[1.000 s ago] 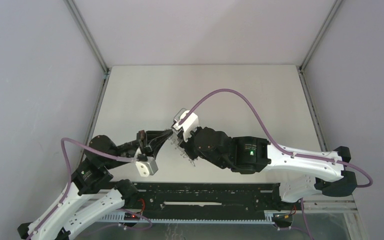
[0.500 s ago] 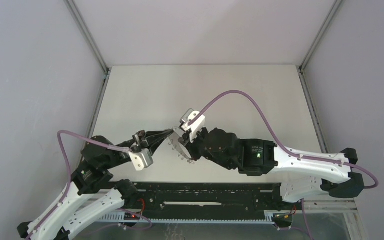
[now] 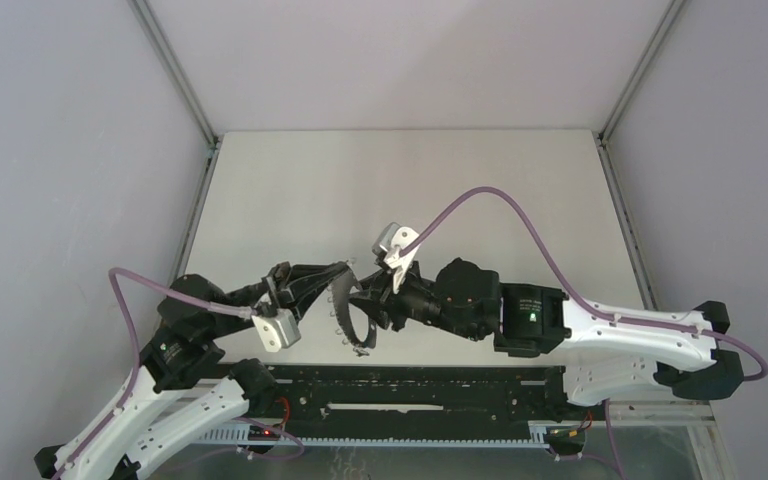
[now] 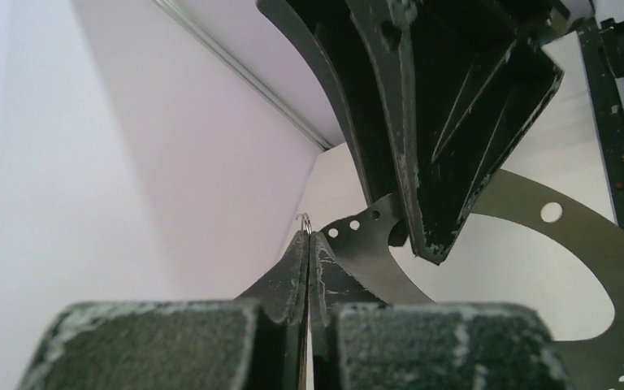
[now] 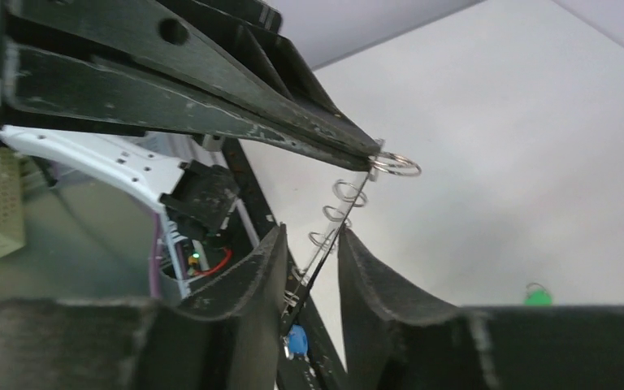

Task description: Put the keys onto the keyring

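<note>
The keyring (image 3: pixel 343 318) hangs over the table's near middle, a grey band with wire loops (image 5: pixel 349 193) along its rim. My left gripper (image 3: pixel 345 268) is shut on its topmost loop (image 4: pixel 305 218); the flat band (image 4: pixel 357 244) shows just behind the left gripper (image 4: pixel 309 237). My right gripper (image 5: pixel 311 236) is open, its fingers (image 5: pixel 272 268) straddling the band, which is seen edge-on (image 5: pixel 325 252). A blue-headed key (image 5: pixel 295 341) dangles at the ring's lower rim. A green-headed key (image 5: pixel 539 294) lies on the table, apart from both grippers.
The black rail (image 3: pixel 410 385) runs along the table's near edge below the ring. Grey walls (image 3: pixel 80 150) close in left, right and back. The right arm's purple cable (image 3: pixel 490 200) arcs above the table (image 3: pixel 410 180).
My right gripper has opened partway, its fingers still straddling the keyring. The left gripper stays shut; the ring has swung lower and nearer, hanging from it.
</note>
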